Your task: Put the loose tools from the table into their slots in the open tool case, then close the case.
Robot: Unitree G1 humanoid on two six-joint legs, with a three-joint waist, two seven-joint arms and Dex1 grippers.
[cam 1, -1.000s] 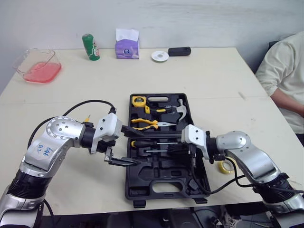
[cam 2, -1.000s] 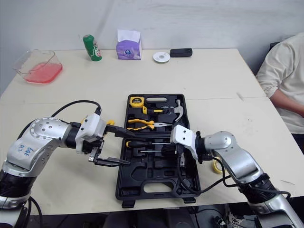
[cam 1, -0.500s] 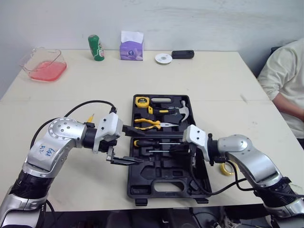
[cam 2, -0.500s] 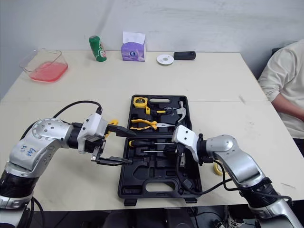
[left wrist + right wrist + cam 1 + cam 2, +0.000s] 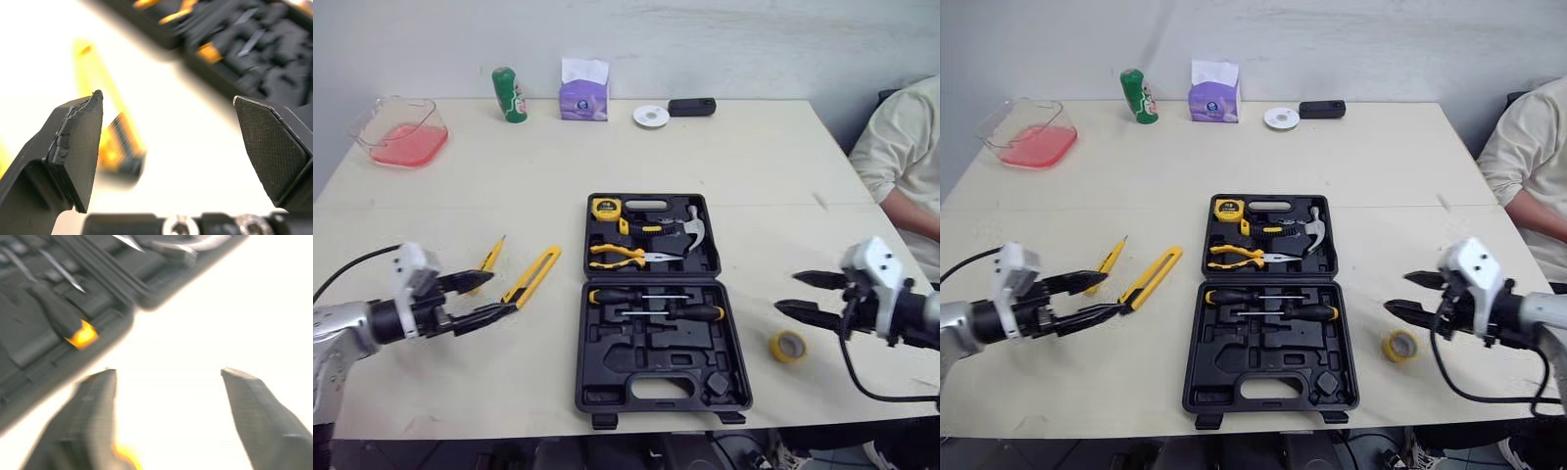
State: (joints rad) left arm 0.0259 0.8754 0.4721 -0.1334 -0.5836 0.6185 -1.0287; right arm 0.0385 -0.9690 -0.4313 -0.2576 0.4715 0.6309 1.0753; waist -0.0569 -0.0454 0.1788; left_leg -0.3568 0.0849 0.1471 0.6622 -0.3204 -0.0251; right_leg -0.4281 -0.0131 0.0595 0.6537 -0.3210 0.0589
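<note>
Left gripper (image 5: 501, 293) and right gripper (image 5: 786, 292) have withdrawn from tool case (image 5: 607, 382), jaws open.

The pale bench (image 5: 754, 166) carries an open tool case (image 5: 661, 338) at centre, a yellow knife (image 5: 532, 276) and slim yellow tool (image 5: 490, 255) at nine o'clock, a tape roll (image 5: 790, 346) at four, and a pink tray (image 5: 401, 132), green can (image 5: 510, 95) and tissue box (image 5: 581, 90) toward eleven.

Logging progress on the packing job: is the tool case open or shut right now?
Open. The tool case lies flat with both halves spread, hammer, pliers and screwdrivers showing in their slots.
</note>
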